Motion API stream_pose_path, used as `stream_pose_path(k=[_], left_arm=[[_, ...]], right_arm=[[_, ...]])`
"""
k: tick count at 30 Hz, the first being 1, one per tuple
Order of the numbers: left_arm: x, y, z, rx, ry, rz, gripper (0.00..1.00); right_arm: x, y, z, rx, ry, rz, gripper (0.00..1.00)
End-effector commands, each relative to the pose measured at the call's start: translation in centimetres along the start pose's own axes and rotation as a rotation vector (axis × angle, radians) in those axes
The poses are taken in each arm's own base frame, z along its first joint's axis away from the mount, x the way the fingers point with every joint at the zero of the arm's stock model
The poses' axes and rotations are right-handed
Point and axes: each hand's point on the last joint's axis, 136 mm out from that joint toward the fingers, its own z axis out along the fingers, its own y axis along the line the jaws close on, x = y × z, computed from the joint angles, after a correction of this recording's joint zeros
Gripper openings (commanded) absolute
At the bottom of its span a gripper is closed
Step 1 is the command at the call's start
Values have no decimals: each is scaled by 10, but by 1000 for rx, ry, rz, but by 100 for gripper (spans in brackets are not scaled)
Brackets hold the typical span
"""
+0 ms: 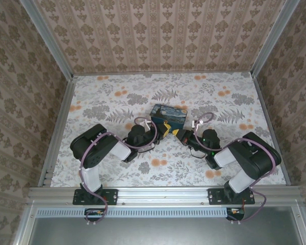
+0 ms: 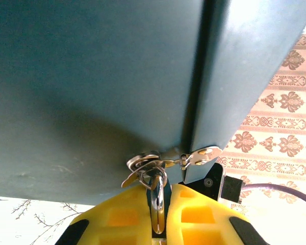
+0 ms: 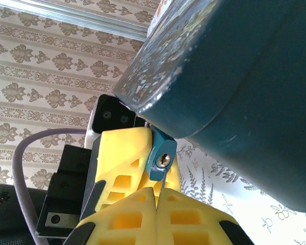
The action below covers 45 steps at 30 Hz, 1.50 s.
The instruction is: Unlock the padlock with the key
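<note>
The small teal padlock (image 3: 157, 150) hangs at the front of the dark-blue painted box (image 3: 234, 76), its keyhole facing my right wrist camera. Its metal shackle (image 2: 157, 204) runs through the box's hasp (image 2: 148, 164). My left gripper (image 2: 158, 191) is shut on the padlock, its yellow fingers (image 3: 120, 150) pressed against the body's sides. My right gripper (image 3: 158, 191) is shut on the key (image 3: 163, 179), a thin dark blade that rises from between the fingertips to the keyhole. From above, both grippers (image 1: 164, 129) (image 1: 181, 134) meet at the near side of the box (image 1: 169, 115).
The box sits mid-table on a floral cloth (image 1: 117, 102), and patterned walls enclose the back and sides. A metal rail (image 1: 163, 194) runs along the near edge by the arm bases. The right arm's black wrist housing (image 2: 214, 181) sits close behind the hasp plate (image 2: 204, 154).
</note>
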Motion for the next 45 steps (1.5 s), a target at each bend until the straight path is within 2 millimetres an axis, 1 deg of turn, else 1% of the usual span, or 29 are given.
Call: stream_pose_path(k=[1, 7, 23, 33, 35, 42, 45], left_arm=[[5, -27, -1, 78, 17, 19, 0], [6, -26, 0, 76, 21, 20, 0], [6, -29, 5, 85, 29, 16, 0], [7, -26, 7, 77, 26, 20, 0], [5, -24, 6, 73, 19, 19, 0], [4, -19, 5, 60, 12, 19, 0], [4, -18, 5, 58, 12, 19, 0]], right_arm=[[-11, 9, 3, -34, -32, -6, 0], [-16, 7, 2, -31, -39, 1, 0], [-14, 10, 10, -46, -12, 6, 0], [-14, 23, 8, -73, -12, -5, 0], [-13, 20, 7, -60, -13, -5, 0], [-3, -9, -2, 38, 11, 14, 0], [0, -15, -7, 53, 13, 16, 0]])
